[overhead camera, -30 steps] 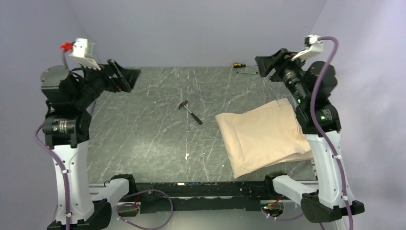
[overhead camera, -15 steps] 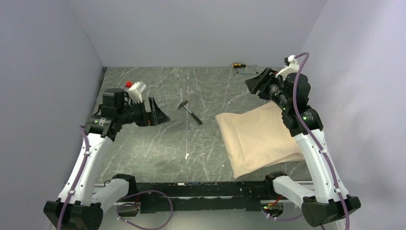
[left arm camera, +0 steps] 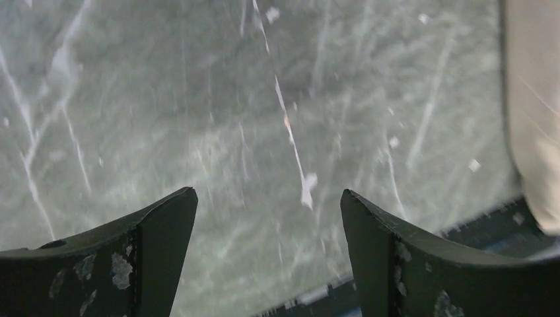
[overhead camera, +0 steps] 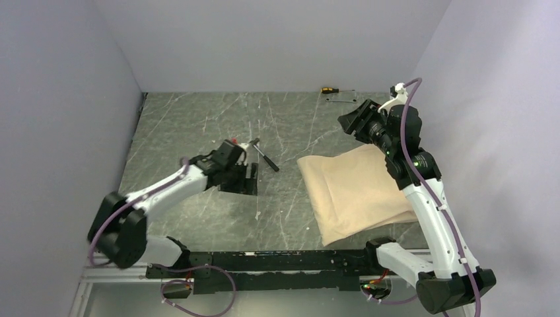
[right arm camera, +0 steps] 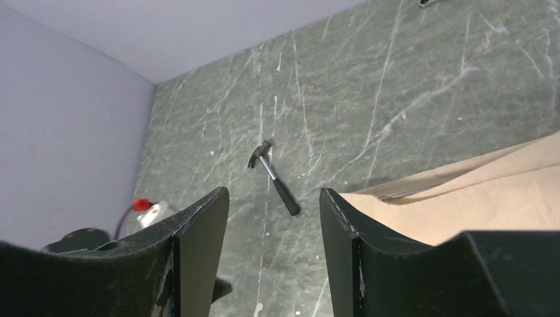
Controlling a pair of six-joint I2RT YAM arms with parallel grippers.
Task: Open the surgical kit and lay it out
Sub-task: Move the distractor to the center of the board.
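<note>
The surgical kit is a folded beige cloth bundle (overhead camera: pixel 360 191) lying on the right side of the table; its contents are hidden inside. It also shows at the right edge of the left wrist view (left arm camera: pixel 535 99) and in the lower right of the right wrist view (right arm camera: pixel 475 191). My left gripper (overhead camera: pixel 251 179) is low over the table's middle, left of the bundle and apart from it, open with only bare table between its fingers (left arm camera: pixel 269 198). My right gripper (overhead camera: pixel 349 122) hangs open above the bundle's far left corner, holding nothing (right arm camera: pixel 274 195).
A small black-handled hammer (overhead camera: pixel 264 155) lies just beyond my left gripper, also in the right wrist view (right arm camera: pixel 274 175). A yellow-handled screwdriver (overhead camera: pixel 328 89) rests at the table's far edge. Grey walls close in the left, back and right sides.
My left arm has swung down from high at the left to low over the table's middle, near the hammer. My right arm dipped slightly, then stayed almost still.
</note>
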